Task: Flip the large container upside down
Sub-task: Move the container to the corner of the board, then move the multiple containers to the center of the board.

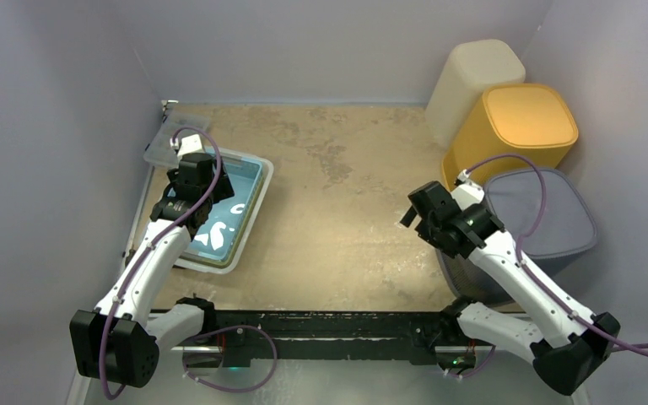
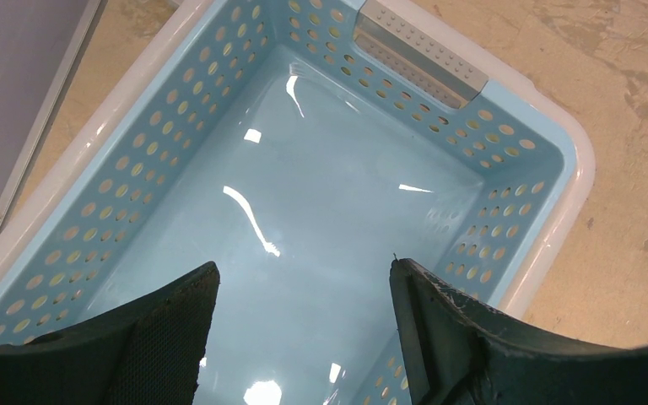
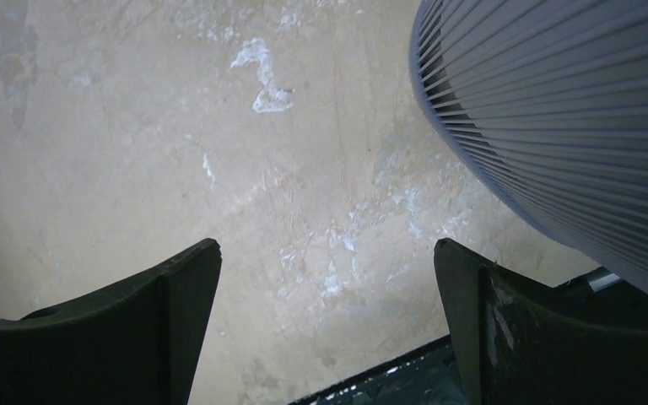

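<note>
The large container (image 1: 251,187) is a light-blue perforated basket with a white rim, standing open side up at the left of the table. My left gripper (image 1: 192,201) hovers over its inside. In the left wrist view the basket's hole-dotted wall (image 2: 164,126) and glossy floor fill the frame, and my left gripper (image 2: 304,272) is open with nothing between its fingers, apart from the walls. My right gripper (image 1: 418,215) hangs open over bare tabletop at the right, holding nothing (image 3: 327,250).
Three bins stand bottom up at the right: cream (image 1: 481,72), yellow (image 1: 527,118) and grey ribbed (image 1: 548,215), the grey one (image 3: 557,110) close beside my right fingers. A clear flat lid (image 1: 167,139) lies behind the basket. A black rail (image 1: 321,325) runs along the near edge.
</note>
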Robot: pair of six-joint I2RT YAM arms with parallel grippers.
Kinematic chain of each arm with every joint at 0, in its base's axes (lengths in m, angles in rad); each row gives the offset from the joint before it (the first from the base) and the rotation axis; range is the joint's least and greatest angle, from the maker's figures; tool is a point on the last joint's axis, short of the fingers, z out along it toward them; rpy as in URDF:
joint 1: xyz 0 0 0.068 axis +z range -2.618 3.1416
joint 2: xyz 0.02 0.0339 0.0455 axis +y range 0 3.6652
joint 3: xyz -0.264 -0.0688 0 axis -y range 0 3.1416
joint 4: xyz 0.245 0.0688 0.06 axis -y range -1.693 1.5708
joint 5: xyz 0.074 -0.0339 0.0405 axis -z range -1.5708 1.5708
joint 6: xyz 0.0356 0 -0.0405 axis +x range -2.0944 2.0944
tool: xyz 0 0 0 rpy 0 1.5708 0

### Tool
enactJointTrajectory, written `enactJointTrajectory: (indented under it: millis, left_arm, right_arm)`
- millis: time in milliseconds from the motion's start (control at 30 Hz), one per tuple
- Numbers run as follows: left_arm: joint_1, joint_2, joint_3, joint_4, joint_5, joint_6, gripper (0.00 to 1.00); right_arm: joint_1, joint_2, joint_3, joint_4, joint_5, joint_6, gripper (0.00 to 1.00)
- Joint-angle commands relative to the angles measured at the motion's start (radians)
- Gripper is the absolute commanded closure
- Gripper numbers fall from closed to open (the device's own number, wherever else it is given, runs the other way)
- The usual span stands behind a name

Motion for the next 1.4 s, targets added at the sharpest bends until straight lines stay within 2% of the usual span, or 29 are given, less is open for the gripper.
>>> enactJointTrajectory:
  millis: [0,233,500,633,800,1000,1233,1367]
  left_arm:
    - [0.006,-0.005,0.016,0.009,0.005,0.008,0.27]
    - [0.006,-0.002,0.016,0.012,0.004,0.008,0.27]
    - [0.006,0.007,0.018,0.011,0.011,0.011,0.27]
    - [0.005,0.005,0.017,0.01,0.008,0.012,0.27]
    - [0.006,0.011,0.019,0.009,0.013,0.015,0.27]
    - [0.006,0.035,0.018,0.017,0.057,0.027,0.27]
    - [0.005,0.075,0.009,0.06,0.255,0.076,0.32]
    - [0.005,0.075,-0.003,0.098,0.38,0.104,0.34]
  right_arm:
    - [-0.105,0.037,-0.022,0.091,-0.006,-0.134,0.01]
    - [-0.149,-0.017,-0.034,0.103,-0.017,-0.178,0.01]
    - [-0.212,-0.004,-0.026,0.044,0.01,-0.133,0.01]
    - [-0.226,-0.023,-0.031,0.086,-0.024,-0.166,0.01]
    - [-0.227,-0.036,-0.037,0.158,-0.133,-0.224,0.01]
    - [-0.227,-0.044,-0.048,0.314,-0.376,-0.355,0.01]
    - [-0.226,0.013,-0.095,0.48,-0.642,-0.463,0.02]
    - [-0.224,0.038,-0.095,0.519,-0.706,-0.491,0.03]
